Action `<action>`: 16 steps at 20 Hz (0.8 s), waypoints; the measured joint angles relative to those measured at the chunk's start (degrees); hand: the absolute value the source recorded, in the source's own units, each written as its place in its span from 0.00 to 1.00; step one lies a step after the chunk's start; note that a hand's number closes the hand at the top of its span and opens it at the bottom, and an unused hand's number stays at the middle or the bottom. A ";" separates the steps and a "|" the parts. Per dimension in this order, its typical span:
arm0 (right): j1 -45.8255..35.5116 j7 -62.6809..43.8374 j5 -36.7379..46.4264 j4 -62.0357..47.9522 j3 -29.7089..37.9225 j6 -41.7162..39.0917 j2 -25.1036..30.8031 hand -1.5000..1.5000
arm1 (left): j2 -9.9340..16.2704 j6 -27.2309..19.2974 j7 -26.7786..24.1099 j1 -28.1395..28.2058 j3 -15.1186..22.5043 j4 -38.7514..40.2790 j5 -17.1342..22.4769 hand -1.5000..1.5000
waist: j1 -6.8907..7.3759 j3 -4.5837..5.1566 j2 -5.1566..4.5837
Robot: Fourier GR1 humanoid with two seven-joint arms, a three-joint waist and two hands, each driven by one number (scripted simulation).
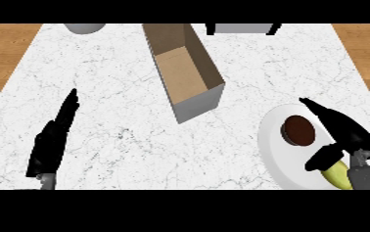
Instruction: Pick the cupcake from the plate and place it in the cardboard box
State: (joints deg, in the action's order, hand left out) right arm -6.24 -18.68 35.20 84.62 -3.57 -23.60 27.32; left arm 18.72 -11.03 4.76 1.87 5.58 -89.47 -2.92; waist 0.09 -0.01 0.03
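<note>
A cupcake (298, 130) with a dark brown top sits on a white plate (278, 150) at the lower right. My right hand (339, 128) is just right of it, fingers stretched past its far side and thumb low near the plate's front; the hand is open and the cupcake lies between fingers and thumb, untouched as far as I can see. The cardboard box (189, 69) stands open in the upper middle, long and narrow, nothing inside. My left hand (52, 140) rests open at the lower left, fingers pointing up.
A yellow object (337, 174) lies on the plate near my right thumb. A grey bowl (84, 28) is at the top left edge. A grey appliance (242, 28) sits at the top. Wooden floor shows past the counter's sides.
</note>
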 measured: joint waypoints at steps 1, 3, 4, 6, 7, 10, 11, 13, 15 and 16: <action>0.01 0.35 0.71 -0.20 0.25 -0.01 -0.53 0.00 | -0.43 0.37 0.10 -0.31 -0.43 0.14 -0.54 0.50 | -0.01 0.01 0.00; -0.30 2.00 1.58 -1.53 1.26 -0.06 -0.80 0.00 | -0.95 1.25 -0.25 0.11 -1.31 0.01 -0.99 0.50 | 0.00 0.01 0.00; -0.47 1.87 1.88 -1.59 1.48 -0.28 -1.19 0.00 | -0.65 1.94 0.93 0.67 -1.65 -1.61 -1.02 0.50 | 0.03 0.01 -0.01; -0.61 3.78 3.01 -3.53 2.06 0.54 -1.73 0.00 | -0.95 3.07 0.40 0.12 -2.87 -0.61 -1.12 0.50 | 0.02 0.01 -0.01; -0.99 3.28 3.54 -3.62 2.04 0.49 -2.54 0.00 | -1.13 3.61 0.73 0.12 -3.32 -0.92 -1.19 0.50 | 0.02 0.00 -0.01; -1.55 4.05 4.53 -4.69 2.64 0.37 -3.39 0.00 | -2.87 3.53 -1.25 0.04 -3.65 1.19 -2.64 0.50 | 0.00 0.00 -0.02; -1.49 4.05 5.22 -4.98 2.43 0.81 -4.20 0.00 | -3.27 3.66 -1.38 -0.02 -3.83 1.30 -3.04 0.50 | 0.00 0.02 -0.01; -1.69 3.05 6.16 -4.70 2.12 0.64 -5.63 0.00 | -3.75 4.26 -0.75 -0.94 -4.42 1.57 -3.47 0.50 | -0.02 0.01 -0.01; -1.91 3.17 7.22 -5.77 2.02 1.35 -6.72 0.00 | -3.85 4.90 0.25 -1.78 -5.01 1.43 -3.98 0.50 | -0.01 0.01 -0.02; -1.46 3.72 7.67 -5.91 2.16 1.61 -6.87 0.00 | -3.91 5.47 0.28 -1.29 -5.44 0.71 -3.91 0.50 | 0.00 0.01 -0.02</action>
State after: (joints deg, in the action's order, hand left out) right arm -7.70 -14.95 42.87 78.72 -1.41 -21.99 20.45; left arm 14.81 -5.56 5.03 0.57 0.14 -88.76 -6.83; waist 0.09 0.00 0.01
